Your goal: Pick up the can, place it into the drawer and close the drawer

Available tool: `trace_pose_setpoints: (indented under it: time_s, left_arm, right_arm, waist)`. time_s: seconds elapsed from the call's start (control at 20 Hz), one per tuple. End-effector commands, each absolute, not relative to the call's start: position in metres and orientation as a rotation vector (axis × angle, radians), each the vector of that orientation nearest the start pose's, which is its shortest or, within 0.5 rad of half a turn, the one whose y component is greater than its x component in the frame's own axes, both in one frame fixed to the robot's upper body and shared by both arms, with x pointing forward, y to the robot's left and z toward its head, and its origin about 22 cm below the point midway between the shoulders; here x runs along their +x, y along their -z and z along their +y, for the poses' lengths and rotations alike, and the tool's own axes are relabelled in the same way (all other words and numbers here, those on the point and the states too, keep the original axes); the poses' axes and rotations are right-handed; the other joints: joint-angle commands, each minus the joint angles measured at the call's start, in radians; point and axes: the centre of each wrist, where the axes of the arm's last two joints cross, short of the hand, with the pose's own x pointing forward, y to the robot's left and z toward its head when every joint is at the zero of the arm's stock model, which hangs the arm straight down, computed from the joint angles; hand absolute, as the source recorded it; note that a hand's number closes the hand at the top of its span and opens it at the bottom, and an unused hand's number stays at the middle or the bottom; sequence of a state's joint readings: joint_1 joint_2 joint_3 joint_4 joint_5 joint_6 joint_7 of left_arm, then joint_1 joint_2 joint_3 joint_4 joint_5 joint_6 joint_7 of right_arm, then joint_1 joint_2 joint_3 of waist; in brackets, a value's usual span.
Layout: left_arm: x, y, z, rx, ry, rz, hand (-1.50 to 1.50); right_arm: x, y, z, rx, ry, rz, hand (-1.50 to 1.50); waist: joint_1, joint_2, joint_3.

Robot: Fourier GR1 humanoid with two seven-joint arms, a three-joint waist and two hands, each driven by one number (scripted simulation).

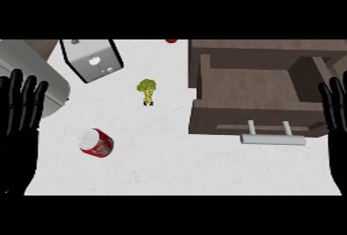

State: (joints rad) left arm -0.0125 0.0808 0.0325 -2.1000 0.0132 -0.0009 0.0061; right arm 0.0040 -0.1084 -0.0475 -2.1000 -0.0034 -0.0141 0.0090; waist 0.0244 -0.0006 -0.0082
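Red can (pixel 96 143), one; drawer (pixel 257 98), one.

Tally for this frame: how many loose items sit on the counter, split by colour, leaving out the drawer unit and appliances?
Red: 2, the can standing upright and a small red item cut off at the top edge, kind unclear.
Green: 1, the broccoli.
Total: 3.

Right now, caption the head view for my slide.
Red can stands on white counter, drawer open, both hands open.
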Motion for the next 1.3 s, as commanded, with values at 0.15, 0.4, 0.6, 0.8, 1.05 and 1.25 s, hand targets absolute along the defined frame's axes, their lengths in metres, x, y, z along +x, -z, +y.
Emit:
trace_pose_setpoints:
  time_s: [0.15, 0.4, 0.6, 0.8, 1.05, 1.25]
  left_arm:
    - [0.186, -0.113, 0.284, -0.183, 0.196, -2.093, -1.50]
    - [0.172, -0.089, 0.331, -0.101, 0.133, -1.698, -1.50]
    - [0.173, -0.101, 0.349, -0.119, 0.130, -1.678, -1.50]
    - [0.167, -0.120, 0.368, -0.104, 0.132, -1.698, -1.50]
    - [0.167, -0.106, 0.372, -0.127, 0.156, -1.691, -1.50]
    - [0.187, -0.111, 0.371, -0.123, 0.150, -1.644, -1.50]
  right_arm:
    - [0.213, -0.122, -0.239, -0.081, -0.056, -2.094, -1.50]
    - [0.197, -0.104, -0.256, -0.154, 0.078, -1.800, -1.50]
    - [0.207, -0.107, -0.259, -0.178, 0.079, -1.802, -1.50]
    - [0.194, -0.111, -0.269, -0.189, 0.077, -1.796, -1.50]
    - [0.192, -0.090, -0.258, -0.173, 0.068, -1.820, -1.50]
    - [0.193, -0.101, -0.267, -0.157, 0.075, -1.813, -1.50]
  waist:
    - [-0.011, -0.001, 0.007]
    - [-0.016, 0.000, 0.006]
    - [-0.020, 0.000, 0.008]
    - [-0.023, -0.001, 0.008]
    - [-0.022, 0.000, 0.008]
    - [-0.025, 0.000, 0.008]
